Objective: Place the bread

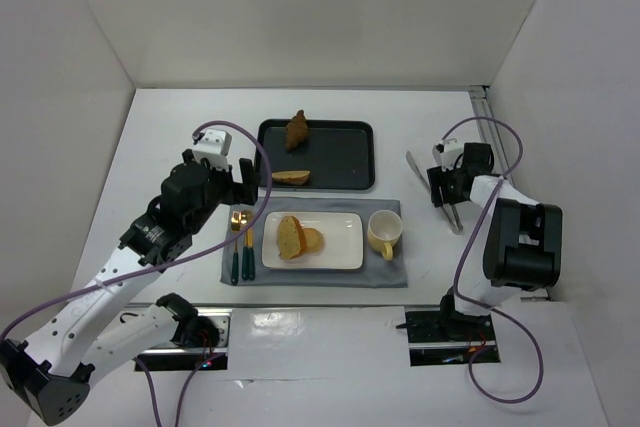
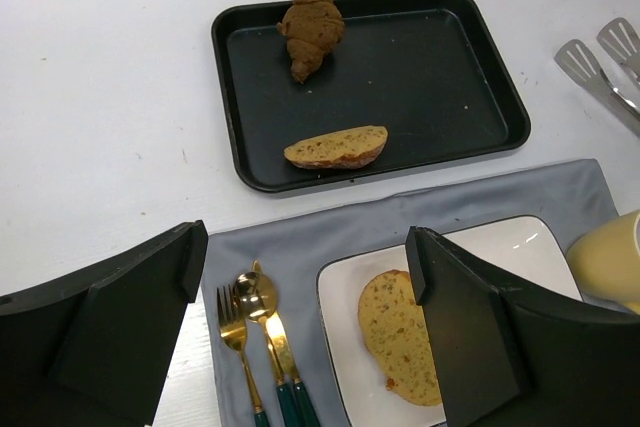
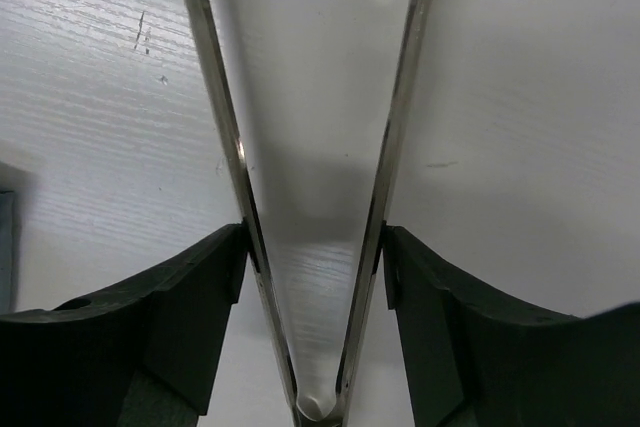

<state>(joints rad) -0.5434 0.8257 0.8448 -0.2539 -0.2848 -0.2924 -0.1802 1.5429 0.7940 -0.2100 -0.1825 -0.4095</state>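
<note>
Black fingers (image 2: 130, 317) of the left gripper (image 2: 305, 247) stand wide apart, holding nothing, above the grey placemat (image 2: 340, 232). Gold cutlery (image 2: 262, 337) lies at 6 o'clock between them. At 5 o'clock a white plate (image 2: 500, 242) carries sliced bread (image 2: 400, 332). At 12 o'clock a bread slice (image 2: 336, 147) lies inside the black tray (image 2: 480, 77) by its near rim, with a croissant (image 2: 312, 25) at the far rim. A yellow mug (image 2: 610, 262) sits at 3 o'clock. Over on the white table (image 3: 90, 97), the right gripper (image 3: 315, 247) has its fingers pressed against both outer sides of the metal tongs (image 3: 318, 405).
</note>
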